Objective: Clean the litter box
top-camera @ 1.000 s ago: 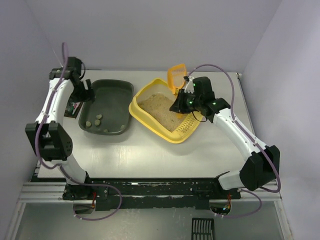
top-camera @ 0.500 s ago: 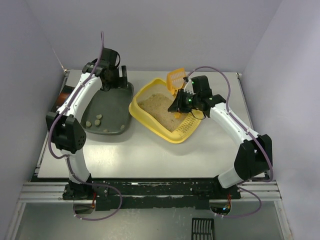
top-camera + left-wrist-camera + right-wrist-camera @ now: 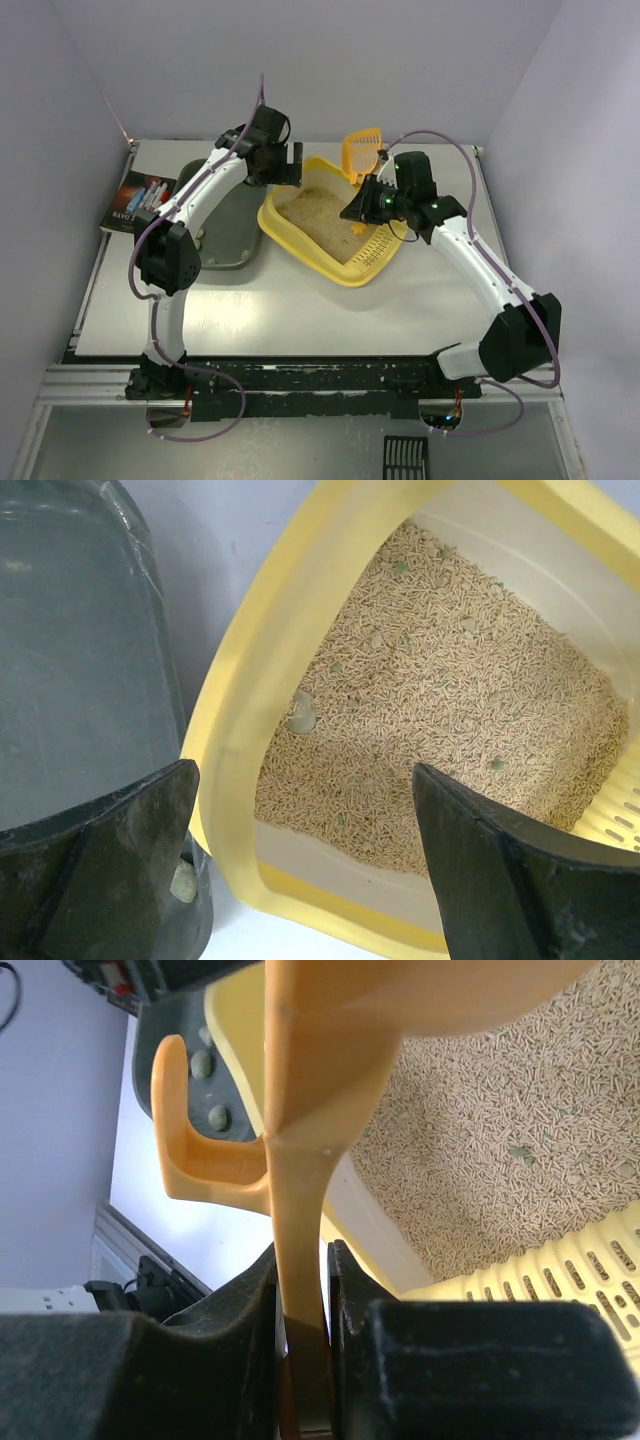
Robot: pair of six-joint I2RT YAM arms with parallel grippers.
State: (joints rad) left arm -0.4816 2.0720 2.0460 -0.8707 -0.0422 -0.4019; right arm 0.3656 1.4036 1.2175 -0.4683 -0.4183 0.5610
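Litter box (image 3: 272,222) sits mid-counter (image 3: 250,300), just right of the dark grey tray (image 3: 80,650), which holds clumps (image 3: 218,1117).

Right claw (image 3: 302,1280) is clamped on the orange scoop (image 3: 360,152) handle, head raised over the box's far rim, likely clear of the litter between passes.

Left claw (image 3: 305,850) is spread wide above the box's left rim, probably to brace it. One clump (image 3: 302,712) lies in the litter there.

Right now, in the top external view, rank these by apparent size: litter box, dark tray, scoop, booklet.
1. litter box
2. dark tray, partly covered by the left arm, so its true extent is unsure
3. booklet
4. scoop, only its head and the end of its handle showing
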